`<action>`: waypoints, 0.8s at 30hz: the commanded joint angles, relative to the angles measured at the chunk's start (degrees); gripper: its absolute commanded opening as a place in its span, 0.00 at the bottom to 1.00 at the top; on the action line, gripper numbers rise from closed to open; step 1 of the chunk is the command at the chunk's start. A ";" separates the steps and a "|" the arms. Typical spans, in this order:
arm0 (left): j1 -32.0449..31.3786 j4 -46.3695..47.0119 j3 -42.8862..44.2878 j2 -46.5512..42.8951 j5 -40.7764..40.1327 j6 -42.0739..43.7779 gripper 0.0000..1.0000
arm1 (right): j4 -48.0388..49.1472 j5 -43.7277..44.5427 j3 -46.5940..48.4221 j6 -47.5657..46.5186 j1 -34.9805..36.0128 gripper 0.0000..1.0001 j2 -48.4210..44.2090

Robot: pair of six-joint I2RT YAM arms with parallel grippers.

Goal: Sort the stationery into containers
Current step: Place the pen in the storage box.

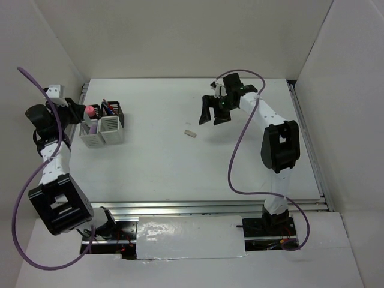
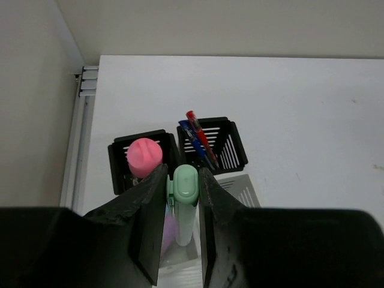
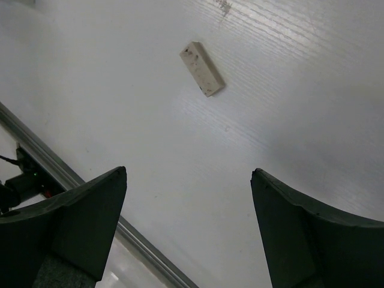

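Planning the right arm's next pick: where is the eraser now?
Top view: the eraser lies alone between the bins and the right end effector, nearer the latter.

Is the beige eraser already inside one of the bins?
No, the eraser lies on the table, ahead of the open right gripper.

No legible text, label, brand, number or sign in any view.

- blue pen [image 2: 192, 137], red pen [image 2: 198, 131]: barrels too small to make out any print.
- pale-green marker [image 2: 185, 195]: barrel mostly hidden, no characters can be made out on exposed cap.
- eraser block [image 3: 202, 68]: dark specks on face, not readable as characters.
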 commanded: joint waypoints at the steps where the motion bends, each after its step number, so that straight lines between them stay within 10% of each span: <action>1: 1.43 5.13 4.13 2.18 1.27 3.54 0.00 | 1.00 1.70 1.67 -2.01 1.59 0.90 1.44; 18: 2.31 4.43 7.22 11.24 1.54 7.94 0.00 | 0.04 5.21 4.31 -4.38 4.49 0.83 4.86; 24: 2.48 3.90 7.66 13.44 1.71 7.50 0.21 | -3.21 10.30 7.90 -6.94 7.30 0.76 8.20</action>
